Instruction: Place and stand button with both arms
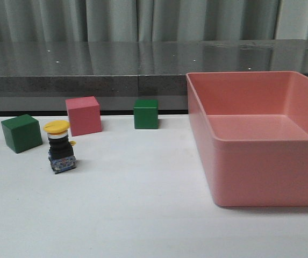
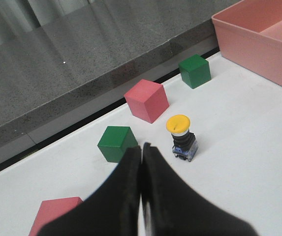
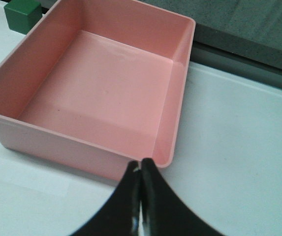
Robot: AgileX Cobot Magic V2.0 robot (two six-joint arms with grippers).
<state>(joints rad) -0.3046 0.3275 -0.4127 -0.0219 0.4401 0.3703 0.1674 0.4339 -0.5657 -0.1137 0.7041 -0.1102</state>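
Observation:
The button (image 1: 61,146) stands upright on the white table at the left, yellow cap on top, black body, blue-grey base below. It also shows in the left wrist view (image 2: 181,137). My left gripper (image 2: 141,147) is shut and empty, held above the table, short of the button and a green cube (image 2: 117,143). My right gripper (image 3: 141,164) is shut and empty, above the table just outside a corner of the pink bin (image 3: 168,147). Neither arm shows in the front view.
A green cube (image 1: 21,133), a pink cube (image 1: 83,115) and a second green cube (image 1: 145,113) stand behind and beside the button. The large pink bin (image 1: 261,172) fills the table's right side. Another pink cube (image 2: 54,211) lies near my left gripper.

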